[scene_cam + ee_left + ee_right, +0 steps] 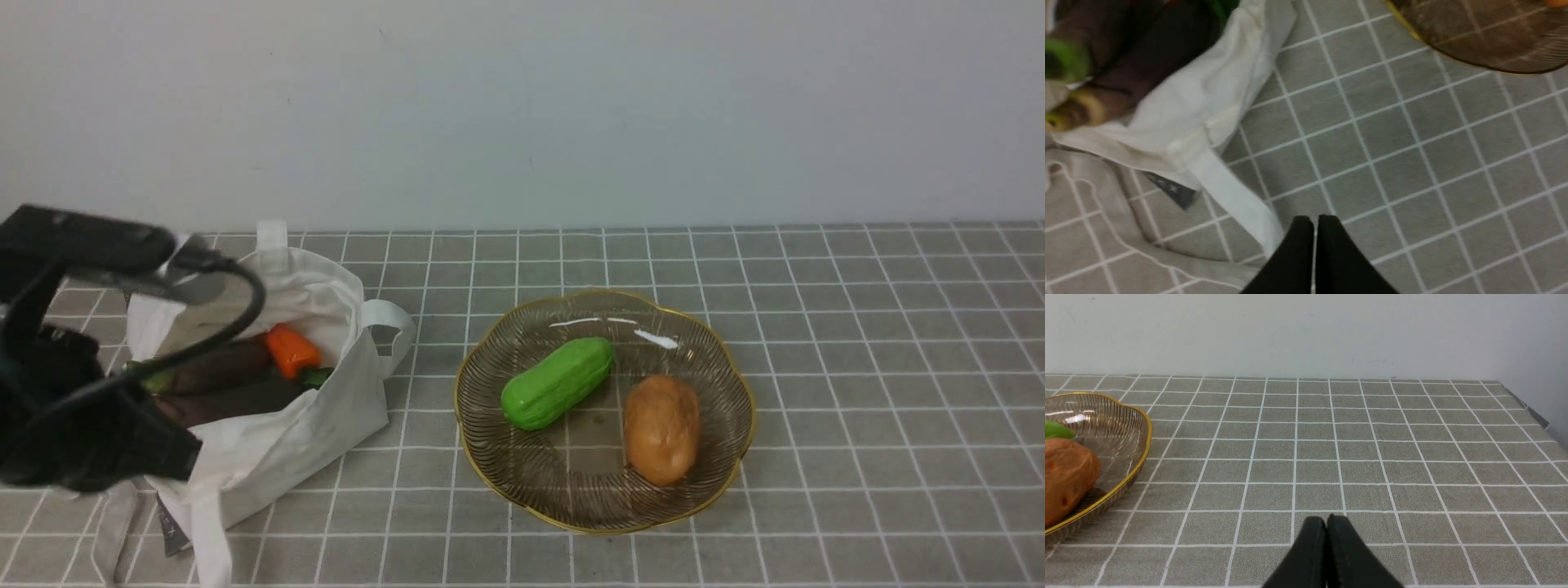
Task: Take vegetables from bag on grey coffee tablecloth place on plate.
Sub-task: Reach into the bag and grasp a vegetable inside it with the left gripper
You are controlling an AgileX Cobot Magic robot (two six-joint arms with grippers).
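Observation:
The off-white bag (pixel 269 441) lies open on the left of the tablecloth (pixel 857 367). Two dark purple eggplants (pixel 224 367) and an orange vegetable (pixel 291 349) lie inside it. The plate (pixel 571 478) sits to its right and holds a green cucumber (pixel 558 382) and a brown potato (pixel 662 427). My left arm (pixel 73 425) hangs over the bag's near left side. My left gripper (pixel 1314 222) is shut and empty, above the cloth beside a bag handle (pixel 1237 204); the eggplants (pixel 1139 53) lie beyond it. My right gripper (pixel 1327 520) is shut and empty, low over the cloth to the right of the plate (pixel 1133 416).
A pale wall stands behind the table. The table's right edge (pixel 1531 412) shows in the right wrist view. A small dark tag (pixel 1173 192) hangs from the bag near its handle. My right arm is out of the front view.

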